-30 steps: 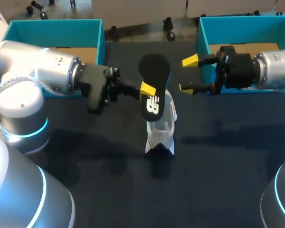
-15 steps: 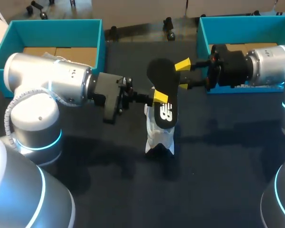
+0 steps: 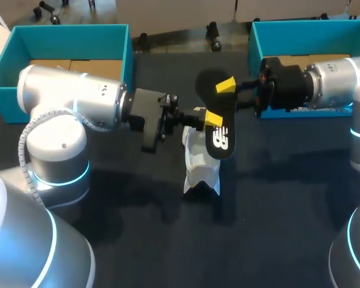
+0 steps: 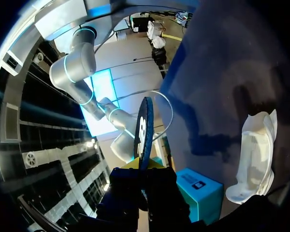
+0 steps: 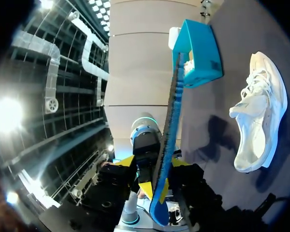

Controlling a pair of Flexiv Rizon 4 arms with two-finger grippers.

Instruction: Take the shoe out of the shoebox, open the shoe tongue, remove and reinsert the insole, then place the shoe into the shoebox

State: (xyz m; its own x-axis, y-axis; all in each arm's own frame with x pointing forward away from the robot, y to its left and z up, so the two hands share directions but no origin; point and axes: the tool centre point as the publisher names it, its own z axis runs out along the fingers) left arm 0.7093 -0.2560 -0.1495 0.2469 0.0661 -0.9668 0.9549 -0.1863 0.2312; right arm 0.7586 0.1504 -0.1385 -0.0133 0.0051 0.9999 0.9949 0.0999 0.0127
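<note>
White fabric shoe [image 3: 201, 165] resting on dark tabletop [image 3: 276, 228], black foam insole [image 3: 221, 139] held in air just above shoe, left end effector [image 3: 210, 119] clamped on insole's middle, right end effector [image 3: 227, 96] at insole's upper end, grip cannot be told.

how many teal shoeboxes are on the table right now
2. The left shoebox sits at the far left corner of the table, and the right shoebox at its far right corner. No other seems hidden.
</note>
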